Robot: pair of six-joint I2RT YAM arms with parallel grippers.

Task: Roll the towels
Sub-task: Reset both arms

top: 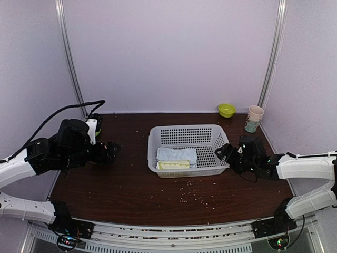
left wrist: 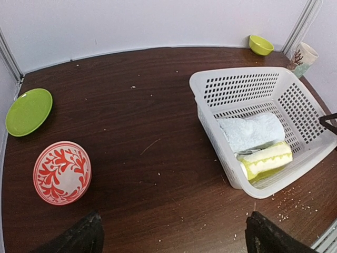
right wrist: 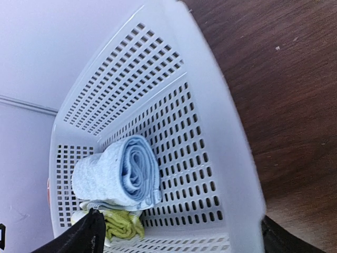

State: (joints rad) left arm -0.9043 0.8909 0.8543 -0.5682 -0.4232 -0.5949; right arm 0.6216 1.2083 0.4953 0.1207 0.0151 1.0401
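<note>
Both towels lie rolled inside the white mesh basket [top: 187,130]. The pale blue towel [top: 177,155] [left wrist: 251,132] [right wrist: 118,174] is the thicker roll. The lime-green and yellow towel [top: 174,165] [left wrist: 266,159] [right wrist: 120,224] lies against it on the near side. My left gripper [top: 110,150] [left wrist: 174,234] hovers open over bare table, well left of the basket, with nothing between its fingers. My right gripper [top: 225,153] [right wrist: 179,237] is open at the basket's right end. One finger is inside the basket near the green towel, the other outside the wall.
A green plate [left wrist: 28,111] and a red-and-white patterned bowl [left wrist: 62,172] sit on the left of the dark wooden table. A small green bowl [top: 226,109] and a paper cup [top: 254,118] stand at the back right. Crumbs [top: 195,195] are scattered in front of the basket.
</note>
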